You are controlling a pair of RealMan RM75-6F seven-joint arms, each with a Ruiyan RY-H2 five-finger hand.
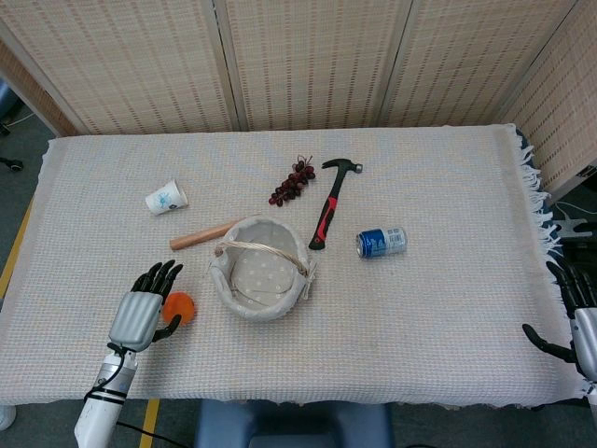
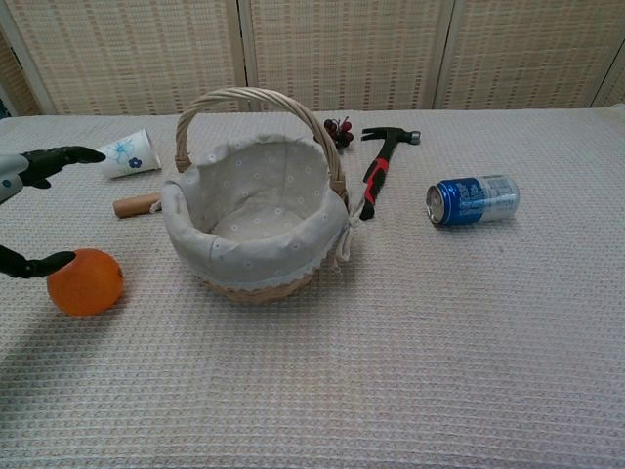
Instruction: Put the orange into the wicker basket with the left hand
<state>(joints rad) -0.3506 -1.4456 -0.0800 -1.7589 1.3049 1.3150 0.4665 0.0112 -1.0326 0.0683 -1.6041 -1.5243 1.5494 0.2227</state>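
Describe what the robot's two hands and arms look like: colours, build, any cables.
The left hand has a ribbed silver-grey back plate and black fingers. Below it, a wrist section with thin black cables meets a white forearm with black bands. The right hand, at the frame's edge, shows the same grey body and black fingers. The chest view catches only black fingertips and a sliver of grey.

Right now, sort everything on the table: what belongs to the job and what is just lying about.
Job:
round orange
lined wicker basket
left hand

Lying about:
red-handled hammer
blue drink can
white paper cup
dark grape bunch
wooden stick
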